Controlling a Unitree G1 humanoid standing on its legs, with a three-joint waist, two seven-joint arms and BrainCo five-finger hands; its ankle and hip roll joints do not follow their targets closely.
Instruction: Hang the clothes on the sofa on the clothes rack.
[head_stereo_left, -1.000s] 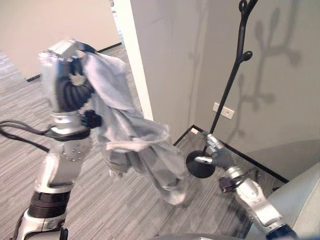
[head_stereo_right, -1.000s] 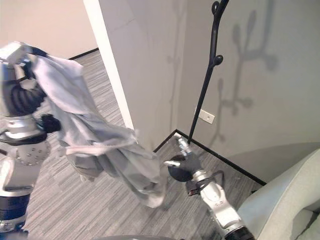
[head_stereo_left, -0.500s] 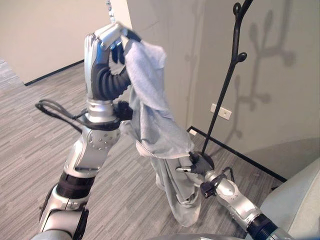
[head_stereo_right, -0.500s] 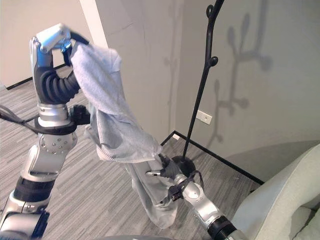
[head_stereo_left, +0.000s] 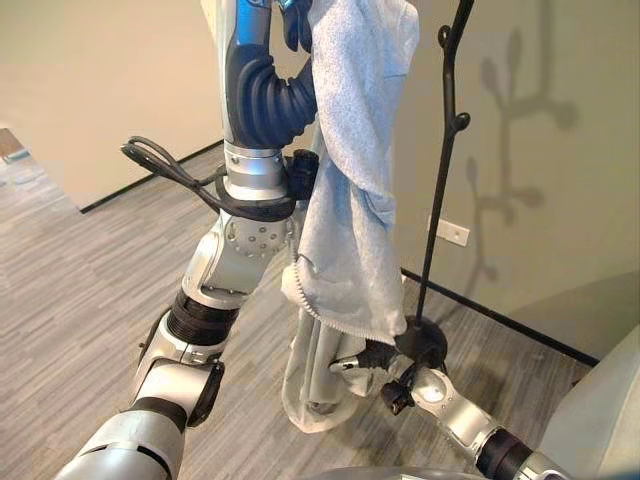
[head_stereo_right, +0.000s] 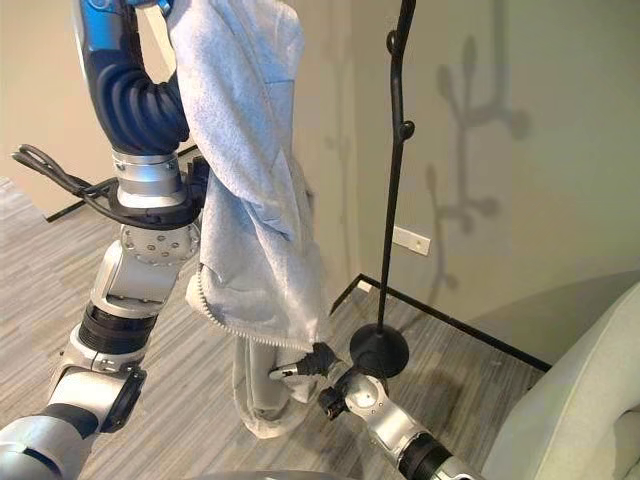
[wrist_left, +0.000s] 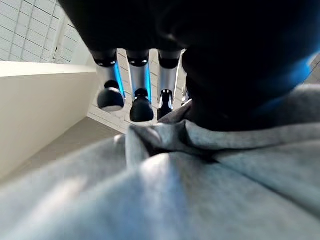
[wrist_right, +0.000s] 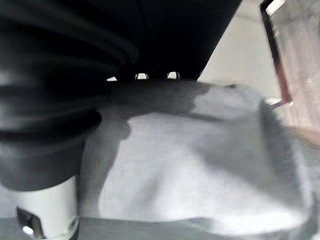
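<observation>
Raised since 0.5 s ago, the left arm now reaches to the top edge of the frame, lifting the grey garment up beside the clothes rack. Up there the left hand shows in its wrist view with straight silver fingers and rounded dark tips above bunched cloth; whether the thumb pinches the cloth I cannot tell.

Soft and fleecy, with a ribbed hem and a zip edge along its lower border, the garment hangs in a long fold from the upper centre down to the lower centre of the frame, its end near the grey striped carpet floor.

At lower centre, the right hand sits at the garment's lower hem, its dark-tipped fingers against the cloth; whether they close on it I cannot tell.

Thin, black and metal, the rack's pole carries knobbed curved pegs and stands on a round dome base at centre right, just beside the garment, against a plain beige wall.
</observation>
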